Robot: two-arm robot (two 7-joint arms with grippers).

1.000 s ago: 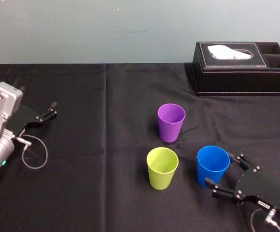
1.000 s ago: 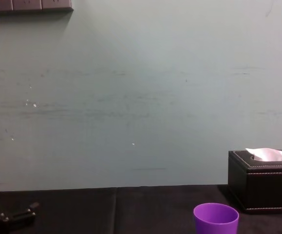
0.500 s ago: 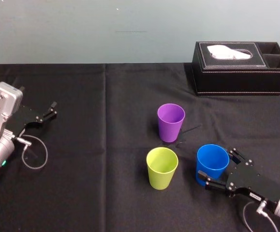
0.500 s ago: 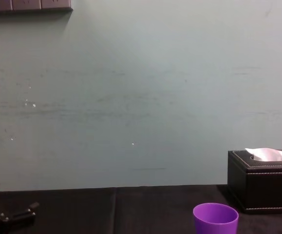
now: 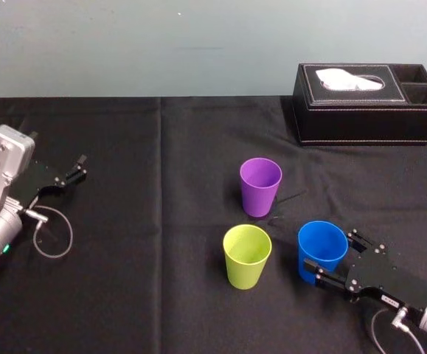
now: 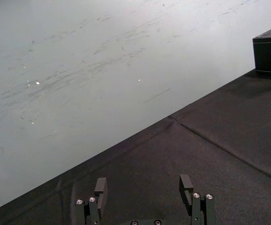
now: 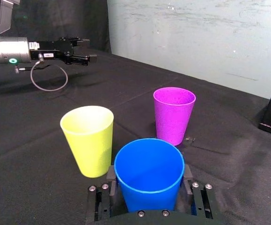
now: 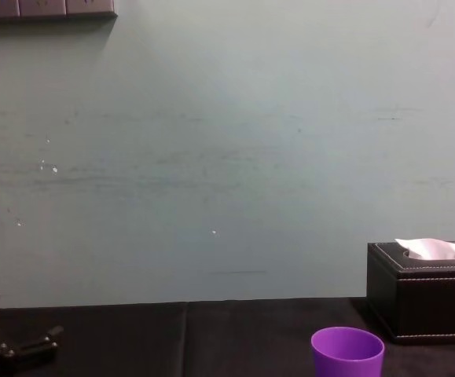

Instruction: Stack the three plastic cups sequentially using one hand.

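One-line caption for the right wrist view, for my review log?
Closing right claw brackets the blue cup; yellow-green cup and purple cup stand beyond, left claw parked.

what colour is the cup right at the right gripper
Blue cup; it shows best in the right wrist view.

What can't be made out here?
- Blue cup base: right wrist view, hidden behind the body of the right claw.
- Purple cup lower part: chest view, cut off by the bottom edge.
- Tissue box right end: chest view, cut off by the right edge.
- Left claw base: left wrist view, cut off by the bottom edge.
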